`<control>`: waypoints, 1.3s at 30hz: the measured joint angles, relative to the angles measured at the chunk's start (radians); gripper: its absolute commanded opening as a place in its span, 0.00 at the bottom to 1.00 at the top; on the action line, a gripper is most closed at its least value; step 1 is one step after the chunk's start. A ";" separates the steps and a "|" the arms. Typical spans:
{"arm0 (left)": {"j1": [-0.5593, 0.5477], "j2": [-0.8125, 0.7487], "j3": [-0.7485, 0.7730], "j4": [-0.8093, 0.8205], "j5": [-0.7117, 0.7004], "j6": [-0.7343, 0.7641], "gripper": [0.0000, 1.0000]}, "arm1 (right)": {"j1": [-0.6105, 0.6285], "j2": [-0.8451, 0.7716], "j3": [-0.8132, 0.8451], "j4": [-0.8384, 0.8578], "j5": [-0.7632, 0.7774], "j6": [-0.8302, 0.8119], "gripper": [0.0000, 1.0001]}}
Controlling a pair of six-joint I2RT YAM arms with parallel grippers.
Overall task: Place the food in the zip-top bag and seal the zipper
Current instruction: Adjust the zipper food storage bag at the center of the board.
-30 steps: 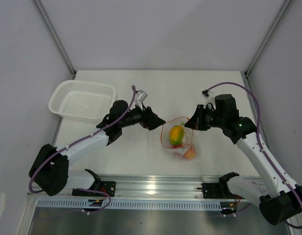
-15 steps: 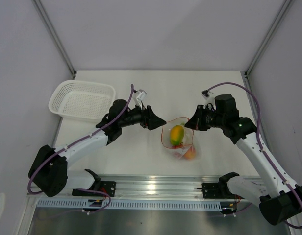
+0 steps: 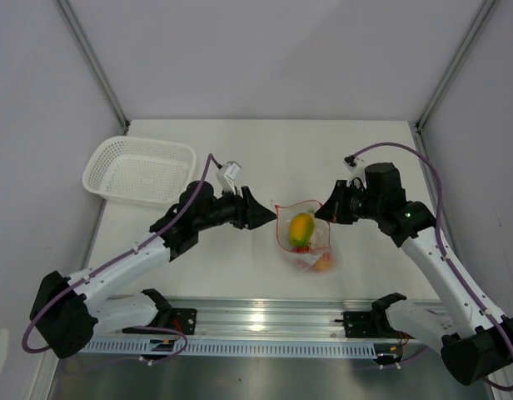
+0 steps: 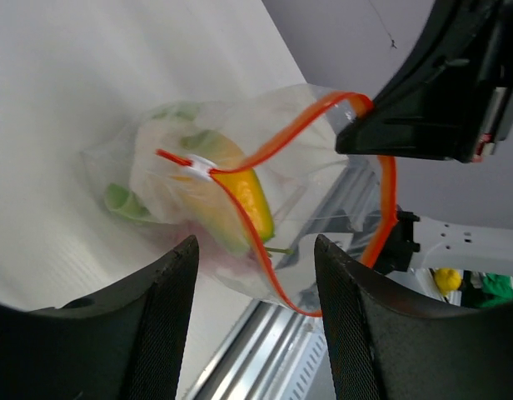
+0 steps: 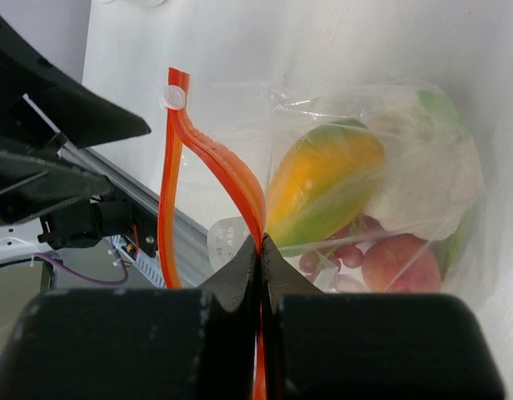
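The white, matte table (image 3: 323, 150) carries a white plastic mesh basket (image 3: 140, 169) at its far left, a rounded rectangle with a flared rim. Well apart from it, near the front middle, sits the zip-top bag (image 5: 340, 104). It is clear, crinkly film that bulges around the food, and it lies between the two arms.

The zipper (image 5: 166, 200) is a thin, glossy red-orange strip. Its two sides are parted in an open loop, and a small white slider (image 4: 198, 164) sits at the end facing the left arm.

Inside the bag, the smooth yellow-orange mango (image 5: 323, 179), tinged green, lies uppermost. A white-and-green vegetable piece (image 5: 423, 158) presses against the film beside it. Beneath them are a red-orange round fruit (image 5: 398, 262) and a knobbly red grape bunch (image 5: 344, 242).

The right gripper (image 5: 259, 250) has its black fingers pressed together, pinching the zipper strip at the bag's right end and holding that edge up. The left gripper (image 4: 256, 246) has its textured black fingers spread wide and grips nothing. It sits just beside the slider end, which shows ahead through the gap.
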 measured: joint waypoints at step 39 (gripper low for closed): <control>-0.028 0.443 0.533 -0.350 0.385 0.211 0.01 | 0.402 -0.051 -0.146 0.126 0.145 0.241 0.16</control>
